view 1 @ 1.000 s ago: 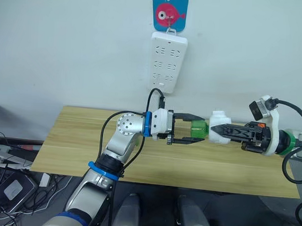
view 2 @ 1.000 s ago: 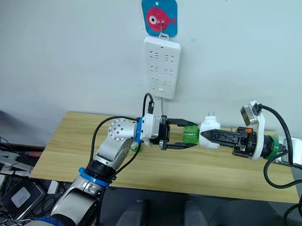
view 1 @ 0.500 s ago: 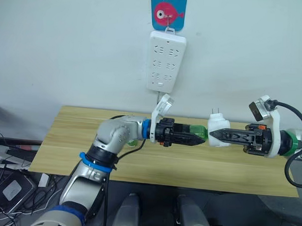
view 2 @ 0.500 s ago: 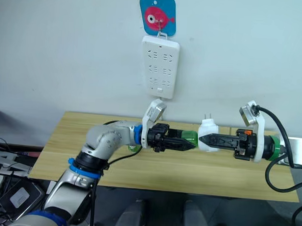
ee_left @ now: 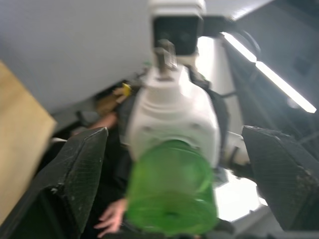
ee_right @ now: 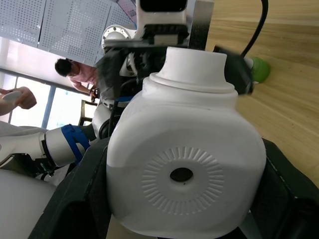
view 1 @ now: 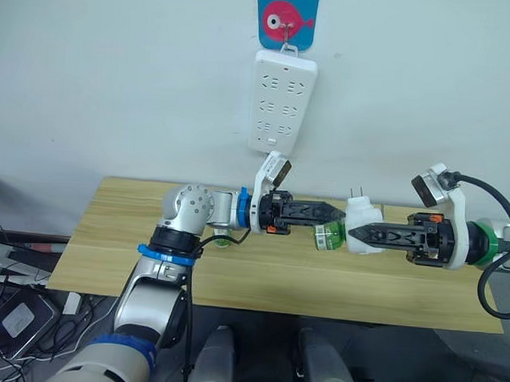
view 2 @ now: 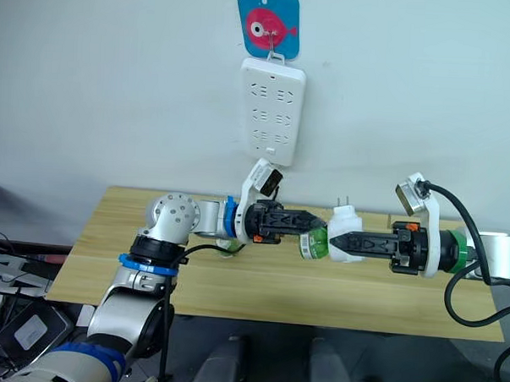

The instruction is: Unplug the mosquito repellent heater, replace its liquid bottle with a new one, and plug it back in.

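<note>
Above the wooden table [view 1: 116, 261], below the wall-hung power strip [view 1: 281, 101], the right gripper [view 1: 351, 234] clamps the mosquito repellent heater [view 1: 361, 231]. Its green bottle [view 1: 328, 236] hangs tilted between the left gripper's [view 1: 337, 213] spread fingers.

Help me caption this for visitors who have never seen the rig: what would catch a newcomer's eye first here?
Most striking is the white mosquito repellent heater with its green liquid bottle, held above the wooden table in the right hand, while the left hand, fingers open, sits at the bottle. Behind them on the wall hangs a long white power strip under a blue hook with a pink fish.
</note>
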Action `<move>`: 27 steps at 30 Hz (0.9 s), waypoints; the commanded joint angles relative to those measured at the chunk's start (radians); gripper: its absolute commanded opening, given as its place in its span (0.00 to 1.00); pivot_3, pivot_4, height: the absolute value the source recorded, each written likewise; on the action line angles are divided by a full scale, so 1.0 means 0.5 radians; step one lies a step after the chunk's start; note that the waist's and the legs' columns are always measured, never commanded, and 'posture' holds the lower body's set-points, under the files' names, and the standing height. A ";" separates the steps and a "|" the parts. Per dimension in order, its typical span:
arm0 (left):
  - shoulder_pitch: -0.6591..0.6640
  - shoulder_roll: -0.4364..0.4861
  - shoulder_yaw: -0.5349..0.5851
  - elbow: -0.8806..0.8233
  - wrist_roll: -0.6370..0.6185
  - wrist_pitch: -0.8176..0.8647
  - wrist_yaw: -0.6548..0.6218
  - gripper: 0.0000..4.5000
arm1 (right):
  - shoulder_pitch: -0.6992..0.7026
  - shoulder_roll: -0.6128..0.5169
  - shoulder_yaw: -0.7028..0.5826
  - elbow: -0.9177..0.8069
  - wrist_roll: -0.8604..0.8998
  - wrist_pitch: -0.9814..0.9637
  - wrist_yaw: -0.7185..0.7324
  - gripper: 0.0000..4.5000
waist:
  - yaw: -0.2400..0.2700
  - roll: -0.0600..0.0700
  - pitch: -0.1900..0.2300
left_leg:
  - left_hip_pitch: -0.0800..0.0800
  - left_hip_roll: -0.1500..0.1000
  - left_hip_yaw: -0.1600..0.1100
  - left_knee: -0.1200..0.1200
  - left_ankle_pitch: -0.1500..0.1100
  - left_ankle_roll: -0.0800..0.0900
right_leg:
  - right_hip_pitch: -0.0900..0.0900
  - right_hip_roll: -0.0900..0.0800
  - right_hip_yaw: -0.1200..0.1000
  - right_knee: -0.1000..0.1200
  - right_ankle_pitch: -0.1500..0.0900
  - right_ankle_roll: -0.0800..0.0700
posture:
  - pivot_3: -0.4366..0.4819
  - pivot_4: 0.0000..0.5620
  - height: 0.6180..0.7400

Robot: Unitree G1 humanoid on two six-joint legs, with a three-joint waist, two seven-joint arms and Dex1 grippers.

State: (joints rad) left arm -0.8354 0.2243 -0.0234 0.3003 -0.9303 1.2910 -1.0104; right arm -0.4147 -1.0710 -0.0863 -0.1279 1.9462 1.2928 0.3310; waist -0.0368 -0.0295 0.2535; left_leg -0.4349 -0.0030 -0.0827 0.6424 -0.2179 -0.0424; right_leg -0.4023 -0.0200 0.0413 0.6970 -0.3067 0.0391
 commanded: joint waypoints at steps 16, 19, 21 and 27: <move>0.466 0.233 -0.221 -0.286 1.473 -3.783 -0.462 0.99 | -0.168 0.131 -0.135 0.333 0.052 0.047 -0.090 0.69 | 0.044 -0.002 0.004 | -0.002 -0.001 0.005 0.001 0.000 0.000 | -0.001 -0.006 0.004 -0.005 0.002 0.000 | 0.48 0.46 1.00; 0.422 0.159 -0.287 -0.079 1.633 -4.238 -0.369 0.99 | -0.173 0.159 -0.128 0.308 0.052 0.059 -0.104 0.69 | 0.059 -0.002 0.004 | -0.004 -0.004 0.006 0.001 -0.001 0.001 | -0.001 -0.007 0.005 -0.007 0.003 0.002 | 0.48 0.46 1.00; 0.403 0.124 -0.335 0.027 1.751 -4.459 -0.280 0.99 | -0.170 0.181 -0.120 0.282 0.052 0.057 -0.118 0.69 | 0.061 -0.002 0.004 | -0.004 -0.004 0.006 0.001 -0.003 0.004 | -0.001 -0.007 0.005 -0.009 0.003 0.002 | 0.48 0.46 1.00; 0.312 0.061 -0.376 0.194 1.964 -4.723 0.037 0.99 | -0.173 0.218 -0.125 0.227 0.052 0.067 -0.112 0.69 | 0.058 -0.002 0.004 | -0.005 -0.003 0.004 0.003 -0.003 0.006 | -0.001 -0.007 0.004 -0.006 0.004 0.003 | 0.48 0.46 1.00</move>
State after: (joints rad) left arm -0.6577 0.2653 -0.2065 0.3982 0.0328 -1.0331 -1.0394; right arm -0.4902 -0.9603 -0.1180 0.0185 1.9462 1.3218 0.2607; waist -0.0077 -0.0305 0.2553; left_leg -0.4371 -0.0047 -0.0805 0.6440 -0.2195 -0.0396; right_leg -0.4027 -0.0234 0.0431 0.6946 -0.3049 0.0404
